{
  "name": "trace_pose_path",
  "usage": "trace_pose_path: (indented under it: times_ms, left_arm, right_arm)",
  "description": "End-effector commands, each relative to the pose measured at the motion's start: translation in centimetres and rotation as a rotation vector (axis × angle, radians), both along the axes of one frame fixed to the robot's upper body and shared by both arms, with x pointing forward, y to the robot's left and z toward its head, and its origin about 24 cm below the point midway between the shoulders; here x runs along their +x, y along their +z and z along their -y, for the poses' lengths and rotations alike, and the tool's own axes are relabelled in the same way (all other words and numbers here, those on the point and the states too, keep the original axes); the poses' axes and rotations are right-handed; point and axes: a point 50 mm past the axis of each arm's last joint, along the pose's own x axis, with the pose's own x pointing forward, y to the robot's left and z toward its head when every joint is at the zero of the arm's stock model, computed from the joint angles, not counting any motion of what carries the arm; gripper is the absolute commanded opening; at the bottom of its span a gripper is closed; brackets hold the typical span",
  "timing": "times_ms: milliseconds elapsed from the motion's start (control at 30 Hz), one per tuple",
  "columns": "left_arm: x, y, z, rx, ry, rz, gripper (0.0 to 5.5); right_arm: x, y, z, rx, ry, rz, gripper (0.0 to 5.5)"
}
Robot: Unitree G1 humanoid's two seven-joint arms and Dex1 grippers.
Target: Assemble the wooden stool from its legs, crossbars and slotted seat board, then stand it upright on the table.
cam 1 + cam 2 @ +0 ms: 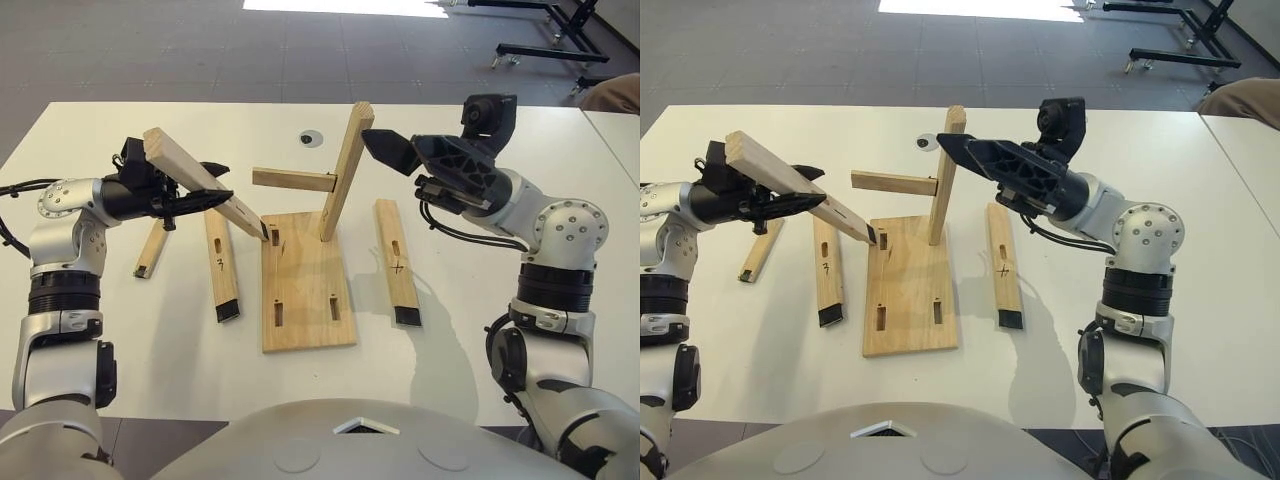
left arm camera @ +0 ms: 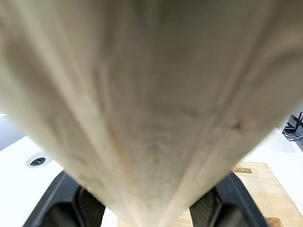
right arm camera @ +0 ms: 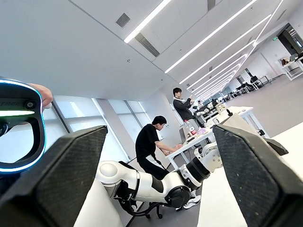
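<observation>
One leg (image 1: 345, 170) of four stands in the far-right slot of the seat board (image 1: 305, 290), with a crossbar (image 1: 292, 180) jutting from it toward the tabletop's left edge. The left gripper (image 1: 215, 185) pinches a second leg (image 1: 168, 155), tilted, lower end at the far-left slot; probably not seated. The right gripper (image 1: 385, 150) is spread, empty, just beside the standing leg's top. The board lies flat mid-tabletop, nearer the front edge. Remaining: both near slots, two loose legs (image 1: 221, 268) (image 1: 396, 262) flanking the board, spare crossbar (image 1: 150, 250) leftward, then uprighting. The jutting crossbar may crowd the incoming leg.

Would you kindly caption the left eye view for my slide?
Left gripper holds a tilted leg at a seat board slot; open right gripper beside the standing leg.
</observation>
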Motion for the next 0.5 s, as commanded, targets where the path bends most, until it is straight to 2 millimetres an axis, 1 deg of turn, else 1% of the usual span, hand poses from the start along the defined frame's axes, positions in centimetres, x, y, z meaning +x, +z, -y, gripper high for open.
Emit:
trace_pose_path:
  times_ms: [33,100,233,300,433,500]
  left_arm:
    - [0.4,-0.3,0.4,0.033,-0.022,0.004,2.02]
    - [0.4,-0.6,0.8,0.020,-0.027,0.018,2.02]
    - [1.0,0.6,1.3,-0.045,-0.012,0.089,2.02]
    - [1.0,0.7,1.4,-0.030,-0.029,0.086,2.02]
    - [0.6,0.2,1.4,0.042,-0.075,0.054,2.02]
    - [0.6,0.3,1.4,0.047,-0.096,0.032,2.02]
  right_arm:
    - [0.2,0.7,0.1,-0.019,0.008,0.025,4.08]
    - [0.2,0.7,0.1,-0.024,0.011,0.025,4.08]
    - [0.2,0.6,0.0,-0.030,0.017,0.025,4.08]
    - [0.2,0.6,0.0,-0.030,0.018,0.026,4.08]
    - [0.2,0.7,0.0,-0.029,0.020,0.029,4.08]
    - [0.2,0.8,0.1,-0.028,0.018,0.032,4.08]
